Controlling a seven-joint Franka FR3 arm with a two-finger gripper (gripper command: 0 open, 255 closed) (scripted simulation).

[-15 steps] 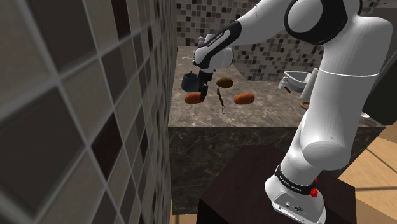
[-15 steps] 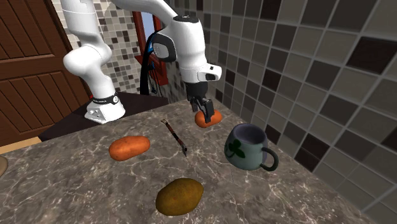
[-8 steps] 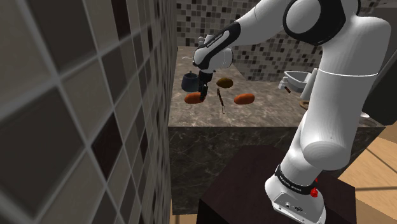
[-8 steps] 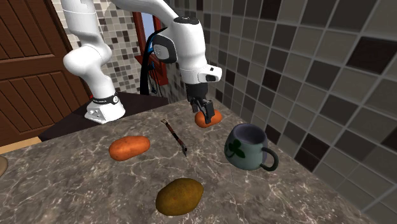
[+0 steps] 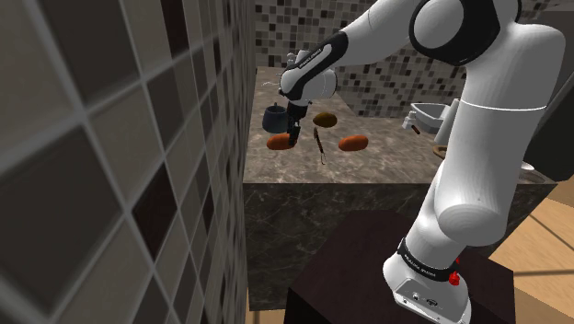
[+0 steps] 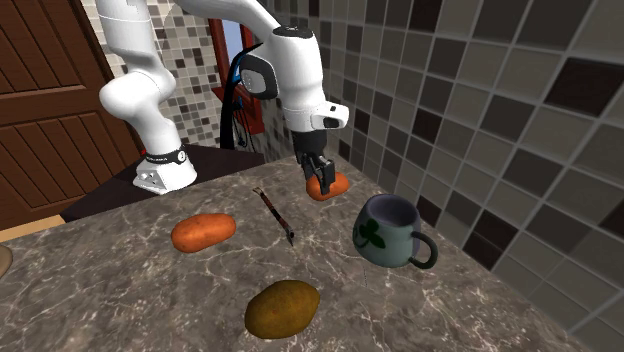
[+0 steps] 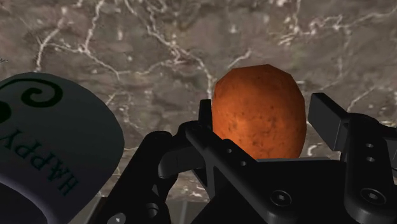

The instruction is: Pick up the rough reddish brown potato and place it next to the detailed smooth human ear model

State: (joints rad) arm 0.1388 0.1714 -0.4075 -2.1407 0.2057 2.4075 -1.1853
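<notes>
A reddish brown potato [image 6: 331, 186] lies on the marble counter [image 6: 120, 290] near the tiled wall. My gripper [image 6: 322, 184] comes straight down on it. In the wrist view the two black fingers clasp the potato [image 7: 257, 108] from both sides, so the gripper [image 7: 264, 116] is shut on it. From the shoulder view the gripper [image 5: 293, 139] hides the right end of the potato [image 5: 278, 142]. A pale object that may be the ear model [image 5: 425, 115] stands at the counter's far right in the shoulder view.
A grey mug [image 6: 388, 231] with a green clover stands close beside the held potato. A second reddish potato [image 6: 203, 231], a yellow-brown potato [image 6: 283, 307] and a thin dark utensil [image 6: 275, 215] lie on the counter. The tiled wall [image 6: 480, 120] runs close behind.
The fingers have closed onto the reddish brown potato. The arm and the potato have stayed in place.
</notes>
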